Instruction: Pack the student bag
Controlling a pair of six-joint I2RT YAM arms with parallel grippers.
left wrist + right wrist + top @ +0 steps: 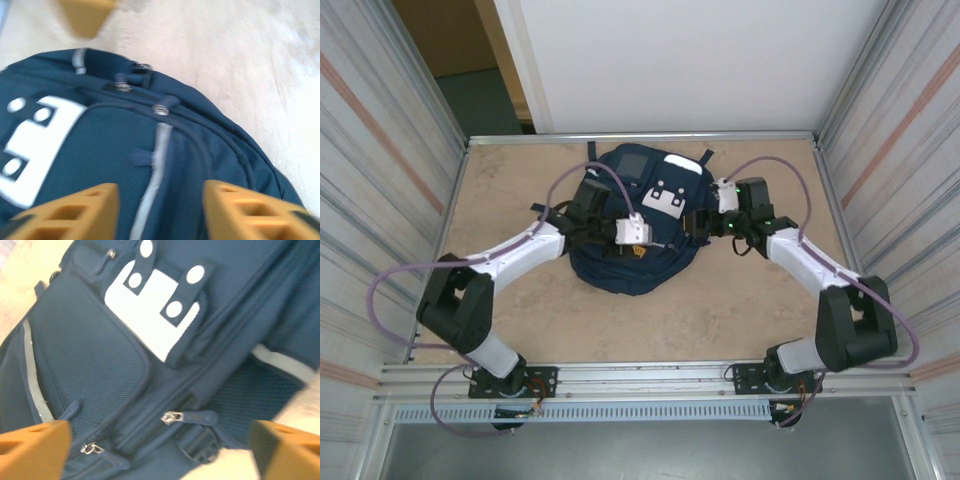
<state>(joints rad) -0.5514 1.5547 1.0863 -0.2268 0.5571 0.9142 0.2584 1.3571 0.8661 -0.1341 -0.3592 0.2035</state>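
Note:
The student bag [635,225], navy with thin pale stripes and a white buckle patch [667,198], lies flat in the middle of the table with its zippers closed. My left gripper [642,245] hovers over the bag's front. In the left wrist view the left gripper [160,212] is open, its tan fingers [75,215] either side of a pale stripe [157,165], holding nothing. My right gripper [707,215] is at the bag's right side. In the right wrist view the right gripper [160,450] stands wide open above a zipper pull [172,416] and a strap buckle [197,445].
The beige tabletop [520,320] surrounds the bag, with bare room in front of it and to the left. Corrugated walls [380,180] close in both sides, and a metal rail [640,372] runs along the near edge. The blurred tan shape [87,17] at the bag's right side is my right gripper's finger.

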